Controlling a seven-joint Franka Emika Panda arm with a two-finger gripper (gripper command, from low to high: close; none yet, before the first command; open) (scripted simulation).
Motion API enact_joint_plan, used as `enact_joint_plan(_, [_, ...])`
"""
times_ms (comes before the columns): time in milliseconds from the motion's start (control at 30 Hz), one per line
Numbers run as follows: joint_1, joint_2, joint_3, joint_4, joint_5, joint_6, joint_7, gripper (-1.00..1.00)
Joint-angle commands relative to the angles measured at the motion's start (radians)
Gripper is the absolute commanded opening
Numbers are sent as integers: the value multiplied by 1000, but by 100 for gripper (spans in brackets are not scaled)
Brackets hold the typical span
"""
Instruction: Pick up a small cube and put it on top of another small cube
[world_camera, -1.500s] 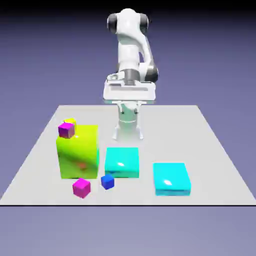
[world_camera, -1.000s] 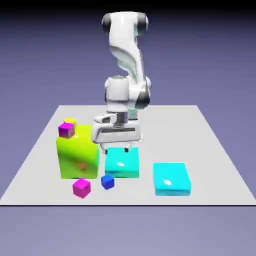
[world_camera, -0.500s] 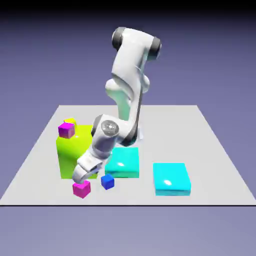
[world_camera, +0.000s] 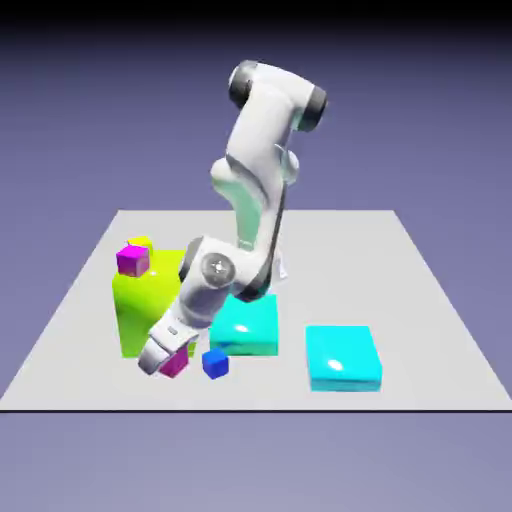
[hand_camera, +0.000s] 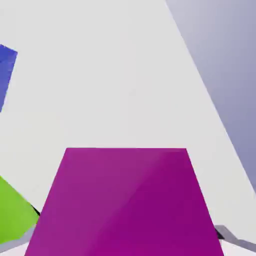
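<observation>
Exterior view, left to right: purple-magenta cube (world_camera: 132, 260) sits on top of the lime block (world_camera: 140, 305), at its far left corner, with a small yellow cube (world_camera: 141, 242) just behind it. This is the target, untouched. Next, gripper (world_camera: 160, 360) low at the front of the lime block, arm bent down from the base. Jaws are narrow and closed on the pink cube (world_camera: 177, 362), which shows only partly behind the fingers, barely off the table (world_camera: 420, 300). Small blue cube (world_camera: 215, 363) just beside it on the exterior view's right, apart from it. Then the cyan block (world_camera: 245, 322) behind the blue cube, and a second cyan block (world_camera: 343, 357) well apart further right.

Hand view: blue cube at the left edge, lime block at the lower left corner, pink cube filling the bottom middle between the grey finger tips (hand_camera: 227, 234), table beyond it.

Progress: grasp looks done, early stage. Lift just begun. Left to do: raise the pink cube above the lime block's height, carry it to the far left corner, line it up over the purple-magenta cube, set it down, release. Risk as I judge it: the target is tiny and close to the yellow cube, so placement needs to be accurate
</observation>
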Motion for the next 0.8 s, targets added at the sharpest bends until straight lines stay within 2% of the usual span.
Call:
enact_joint_plan(0, [-16,-35,5,5,-12,-43,21,-100])
enact_joint_plan(533, [-259,-579,80,89,-180,-723,339,-100])
enact_joint_plan(733, [-284,-570,46,-68,-210,-554,361,-100])
enact_joint_plan(767, [-284,-570,46,-68,-210,-554,361,100])
